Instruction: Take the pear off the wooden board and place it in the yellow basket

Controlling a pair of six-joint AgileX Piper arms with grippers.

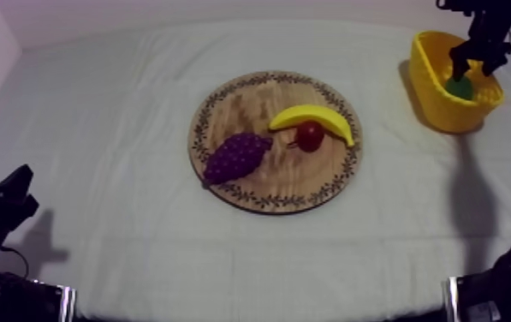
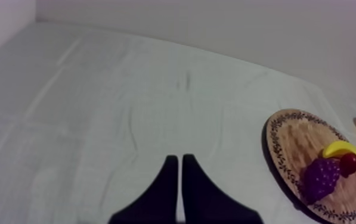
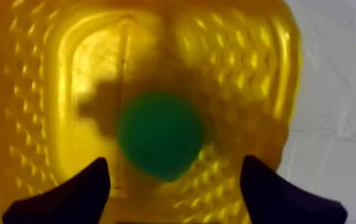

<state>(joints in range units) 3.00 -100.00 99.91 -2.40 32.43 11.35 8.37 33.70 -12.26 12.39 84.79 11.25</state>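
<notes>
The green pear (image 3: 161,135) is dropping into the yellow basket (image 3: 49,89), clear of my right gripper's fingers. My right gripper (image 3: 174,190) hangs open just above it, its two black fingers (image 3: 67,193) spread wide to either side. From above, the right gripper (image 1: 472,67) reaches down into the yellow basket (image 1: 434,81) at the far right, with the pear (image 1: 459,87) showing under it. My left gripper (image 2: 177,179) is shut, its fingers together as a narrow wedge over bare cloth, and it rests low at the left (image 1: 6,201).
The round wooden board (image 1: 288,184) sits mid-table with a bunch of grapes (image 1: 237,157), a banana (image 1: 314,117) and a small red fruit (image 1: 310,135) on it. The board (image 2: 293,143) lies off to the side of my left gripper. Open cloth surrounds the board.
</notes>
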